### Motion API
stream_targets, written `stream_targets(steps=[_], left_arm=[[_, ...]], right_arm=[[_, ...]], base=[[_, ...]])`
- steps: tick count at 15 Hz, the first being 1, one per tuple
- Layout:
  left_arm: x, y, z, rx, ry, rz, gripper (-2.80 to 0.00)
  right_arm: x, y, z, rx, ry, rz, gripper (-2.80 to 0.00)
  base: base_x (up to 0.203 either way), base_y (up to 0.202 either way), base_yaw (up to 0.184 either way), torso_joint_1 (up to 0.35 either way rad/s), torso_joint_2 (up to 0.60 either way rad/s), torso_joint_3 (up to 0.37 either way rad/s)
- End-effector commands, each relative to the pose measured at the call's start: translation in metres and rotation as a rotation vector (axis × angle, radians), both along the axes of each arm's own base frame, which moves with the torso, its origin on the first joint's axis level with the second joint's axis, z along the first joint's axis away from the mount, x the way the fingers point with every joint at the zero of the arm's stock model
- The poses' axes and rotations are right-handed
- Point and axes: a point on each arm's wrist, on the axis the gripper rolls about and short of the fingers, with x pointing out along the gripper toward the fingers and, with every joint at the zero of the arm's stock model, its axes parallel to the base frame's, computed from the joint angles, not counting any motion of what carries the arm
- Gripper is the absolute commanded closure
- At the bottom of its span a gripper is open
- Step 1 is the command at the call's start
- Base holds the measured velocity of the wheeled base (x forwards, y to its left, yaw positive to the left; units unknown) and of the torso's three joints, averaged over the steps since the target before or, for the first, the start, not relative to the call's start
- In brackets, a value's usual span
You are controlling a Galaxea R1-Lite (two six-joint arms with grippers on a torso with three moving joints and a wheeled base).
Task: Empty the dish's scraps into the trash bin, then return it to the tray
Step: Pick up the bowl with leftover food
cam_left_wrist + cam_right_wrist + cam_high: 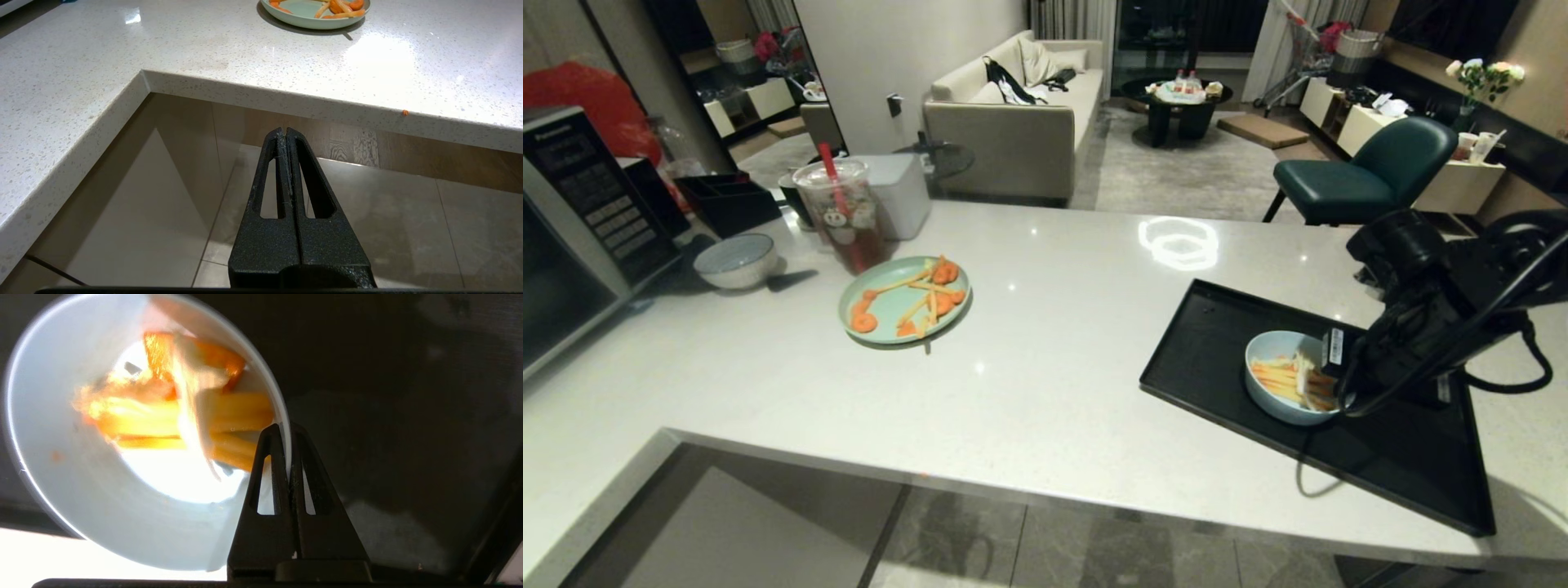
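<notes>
The bowl (1284,377) sits on the black tray (1225,343), holding fries and carrot pieces (1289,379). The right gripper (289,430) pinches its rim, one finger inside and one outside. The lift probably goes best straight up and level, since a rim pinch lets the bowl tip and spill. The right arm reaches in from the tray's far right side. The left gripper (285,132) hangs clenched on nothing below the counter (204,57) edge.

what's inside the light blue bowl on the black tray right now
The bowl holds pale yellow sticks and orange carrot pieces. The right gripper pinches its rim; the robot's arm covers the bowl's right edge.
</notes>
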Motion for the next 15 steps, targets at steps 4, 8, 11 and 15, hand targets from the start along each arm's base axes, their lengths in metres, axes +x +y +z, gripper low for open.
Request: stream_targets(steps=[4, 8, 11, 15], left_arm=[[0.0001, 0.0, 0.0001, -0.001, 0.001, 0.0, 0.0], [0.0001, 0.0, 0.0001, -0.001, 0.001, 0.0, 0.0], [0.0001, 0.0, 0.0001, 0.0, 0.001, 0.0, 0.0], [0.0001, 0.0, 0.0001, -0.001, 0.001, -0.001, 0.0]], right_arm=[[-0.0005, -0.0001, -0.0002, -0.001, 0.004, -0.003, 0.0], [-0.0008, -0.0002, 0.0003, 0.0, 0.002, -0.003, 0.0], [-0.0025, -0.0005, 0.0029, 0.0, -0.007, -0.004, 0.0], [-0.0092, -0.0016, 0.0094, 0.002, -0.023, -0.004, 0.0]], base=[[0.0, 0.0, 0.0, 0.0, 0.0, 0.0], [0.0, 0.0, 0.0, 0.0, 0.0, 0.0], [0.0, 0.0, 0.0, 0.0, 0.0, 0.0], [0.0, 0.0, 0.0, 0.0, 0.0, 0.0]])
